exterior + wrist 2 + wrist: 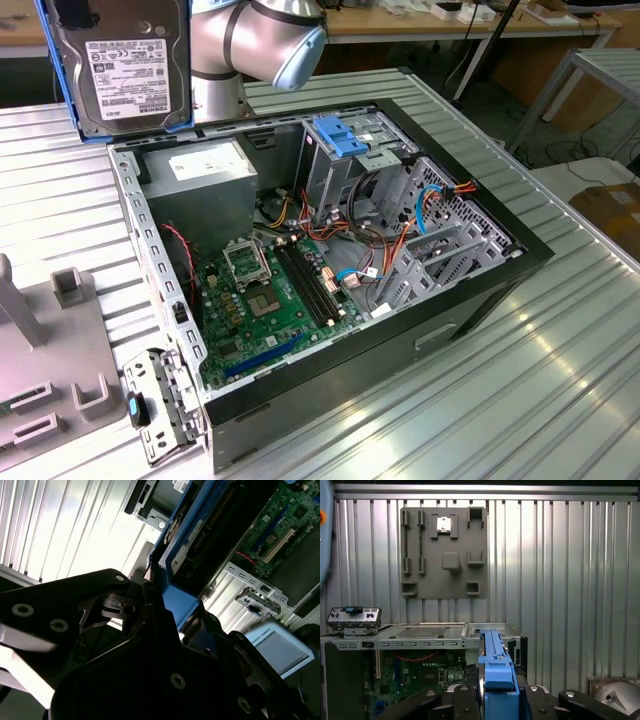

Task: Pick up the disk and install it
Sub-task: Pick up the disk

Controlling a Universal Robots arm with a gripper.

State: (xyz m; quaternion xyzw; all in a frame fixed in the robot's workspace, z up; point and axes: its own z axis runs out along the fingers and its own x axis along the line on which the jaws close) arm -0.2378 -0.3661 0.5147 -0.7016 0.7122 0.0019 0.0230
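The disk (125,65) is a grey metal drive in blue carrier rails. It hangs upright in the air above the back corner of the open computer case (480,300), on the exterior view's left, with its label facing the camera. In both wrist views my gripper (498,696) is shut on the disk, with black fingers (457,700) on either side of its blue rail (496,667). The second wrist view has the gripper (177,612) clamped on the blue rail (182,600) above the case's edge. The arm (260,40) stands behind the case.
Inside the case stand a tall metal bay topped by a blue bracket (340,135), the motherboard (270,300), a power supply (205,185) and loose cables (390,250). A grey fixture plate (445,552) lies on the ribbed table beside the case. A slotted metal bracket (155,405) lies by the case's near corner.
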